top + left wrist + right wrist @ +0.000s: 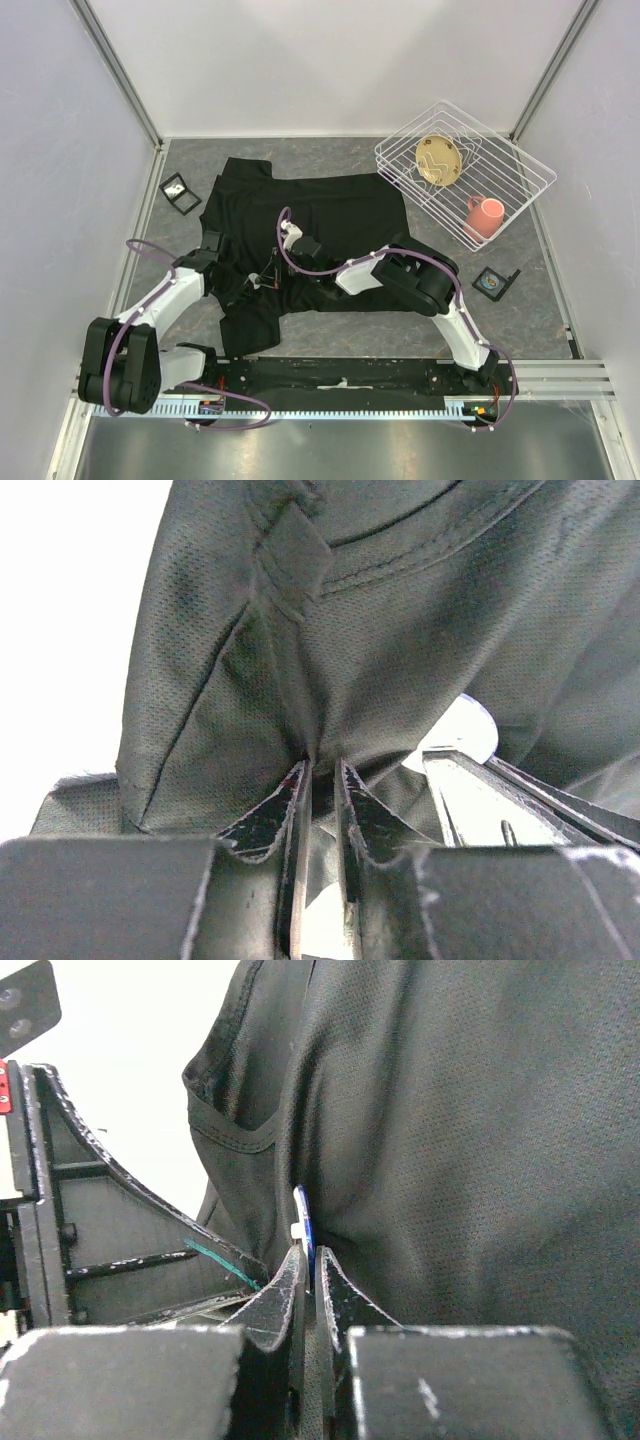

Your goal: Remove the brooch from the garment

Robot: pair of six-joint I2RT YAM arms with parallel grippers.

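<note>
The garment point(320, 215), a black T-shirt, lies spread on the grey table, and both grippers meet at its lower left part. My left gripper point(248, 288) is slightly open at a fold of the garment point(330, 640), with the fabric rising from between its fingertips point(322, 765). My right gripper point(274, 272) is shut on the brooch point(303, 1222), a thin blue disc with a white part, seen edge-on. The brooch sits against the fabric point(460, 1130) just above the closed fingertips point(310, 1260). It shows as a small pale spot in the top view.
A white wire rack point(520, 185) at the back right holds a yellow plate point(438, 160) and a pink mug point(485, 215). A small black square piece point(180, 192) lies left of the shirt and another one point(495, 283) lies right of it. Walls enclose the table.
</note>
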